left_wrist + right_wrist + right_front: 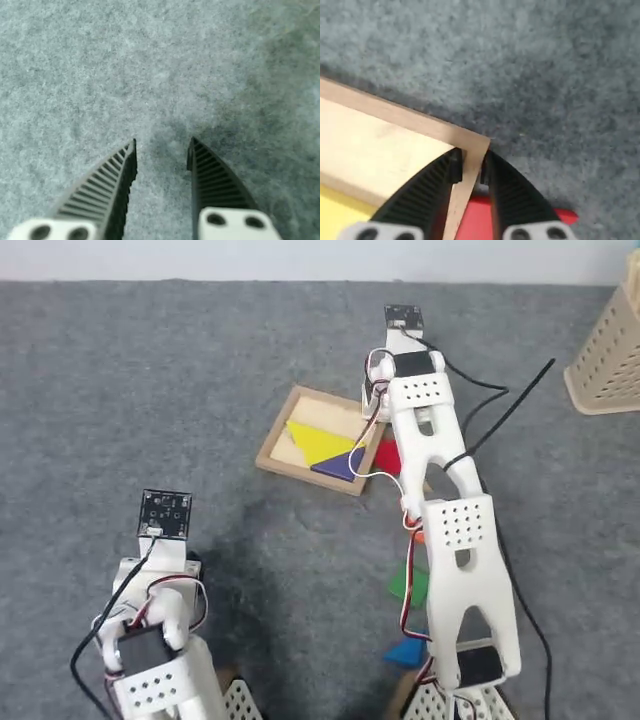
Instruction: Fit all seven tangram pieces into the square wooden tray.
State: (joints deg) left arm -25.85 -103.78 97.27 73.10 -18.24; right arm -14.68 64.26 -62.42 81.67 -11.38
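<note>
Right gripper (471,160) is seen, in the right wrist view, closed across a corner of the square wooden tray (415,121); one finger is set inside the rim and the other outside, with the wooden wall pinched between them. This hold is judged to serve for dragging or steadying the tray rather than for lifting a piece. A red piece (475,225) is found on the grey mat (545,60) just outside that corner, under the outer finger, so it is not yet fitted; a yellow piece (335,217) is laid flat on the tray floor.

In the left wrist view the left gripper (162,145) is held with its fingers spread apart over bare mat; nothing is grasped, and it is judged to be parked out of the way.

In the high view the tray is set near the middle of the mat; the yellow piece and a dark blue piece (340,466) are laid inside it, toward its 4 o'clock side. The red piece is kept just beside the rim at 3 o'clock. A green piece (405,582) and a light blue piece (405,650) are left loose at about 5 o'clock, well apart from the tray and beside the right arm (460,570); an orange sliver (418,536), probably another piece, is half hidden by that arm. The left arm (160,640) is stationed at 7 o'clock; a perforated beige basket (605,350) is stood at 2 o'clock.

No brand, label or writing can be read.
</note>
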